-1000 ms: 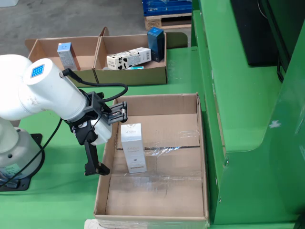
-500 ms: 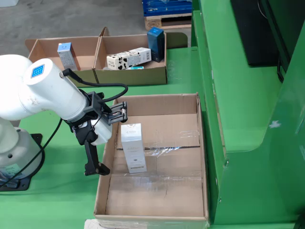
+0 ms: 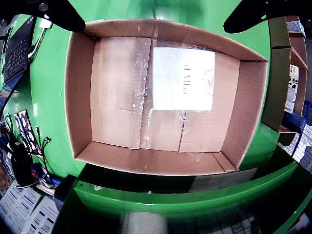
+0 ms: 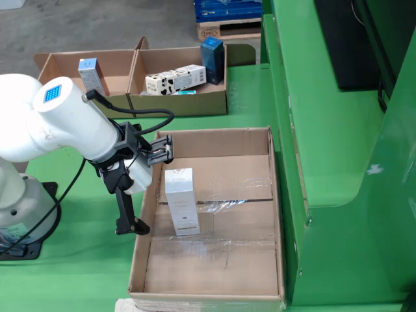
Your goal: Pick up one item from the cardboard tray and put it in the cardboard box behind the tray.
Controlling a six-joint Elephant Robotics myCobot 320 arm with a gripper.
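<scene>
Tool [image 4: 164,151] open and empty beside the tray's [image 4: 273,195] left wall; 1 white carton [image 4: 182,201] stands upright inside; centre jaws over it, descend straight, then close.

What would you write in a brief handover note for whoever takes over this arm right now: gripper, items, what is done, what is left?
Gripper: empty, jaws apart, at the tray's far-left corner in the fixed view, above and to the left of the white carton.
White carton: upright in the cardboard tray, its only item; seen top-down in the wrist view.
Boxes behind: left box holds one small carton; right box holds a cow-patterned carton and a blue carton.
Done: nothing grasped.
Left: grasp the white carton, lift, carry to a rear box, release.
</scene>
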